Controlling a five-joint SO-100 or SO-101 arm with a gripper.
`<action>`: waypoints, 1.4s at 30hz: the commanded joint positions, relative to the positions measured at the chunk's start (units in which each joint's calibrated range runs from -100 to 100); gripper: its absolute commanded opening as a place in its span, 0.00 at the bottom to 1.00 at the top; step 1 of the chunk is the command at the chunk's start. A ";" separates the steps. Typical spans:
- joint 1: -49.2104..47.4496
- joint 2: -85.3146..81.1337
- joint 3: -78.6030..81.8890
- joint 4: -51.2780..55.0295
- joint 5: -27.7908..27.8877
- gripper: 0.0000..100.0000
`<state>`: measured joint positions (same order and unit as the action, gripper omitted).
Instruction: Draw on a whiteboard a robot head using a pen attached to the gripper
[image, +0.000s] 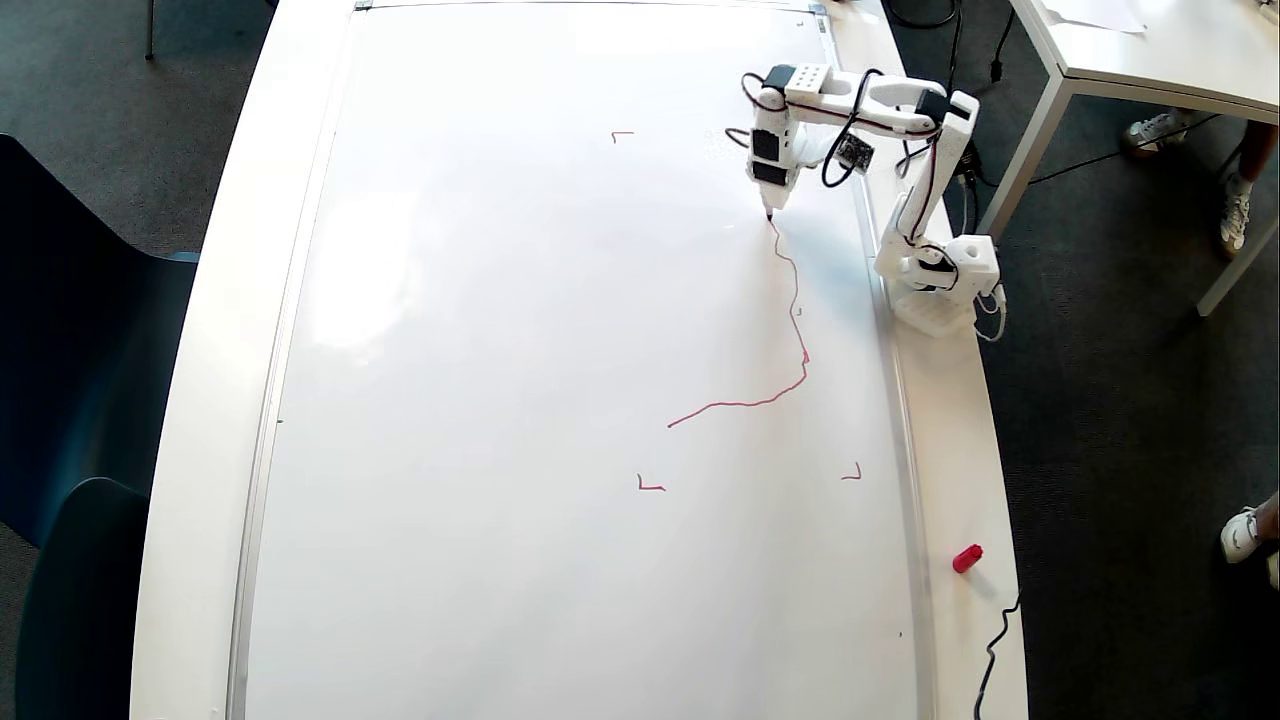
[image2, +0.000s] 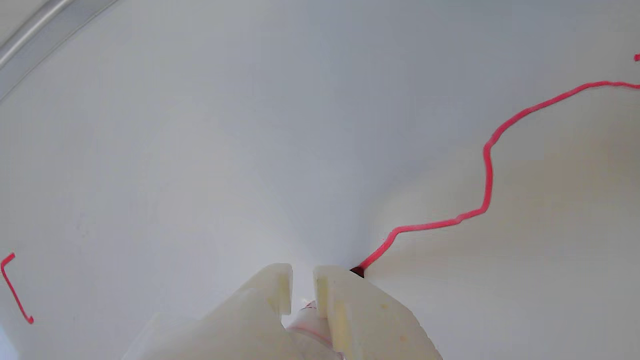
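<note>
White board (image: 520, 400) lies open left of the pen (image: 769, 212); frame close right.

- An office or lab room is showing: grey carpet floor (image: 1100, 450) is lying around long white table (image: 200, 400).
- Dark blue chairs (image: 70, 400) are standing left; sneakered feet (image: 1240, 535) are waiting right.

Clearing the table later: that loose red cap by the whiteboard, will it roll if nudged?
Probably. The red cap looks cylindrical and lies on its side on the smooth table, so it may roll. It looks small, likely light, and sits near the table's edge.
</note>
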<state>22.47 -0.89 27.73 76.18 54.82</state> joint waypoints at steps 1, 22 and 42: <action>4.97 -0.75 -1.72 -1.64 3.30 0.01; 1.87 0.18 -2.72 -10.76 2.55 0.01; -4.46 21.31 -30.95 -10.50 -2.44 0.01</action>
<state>19.68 17.58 1.96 65.88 52.92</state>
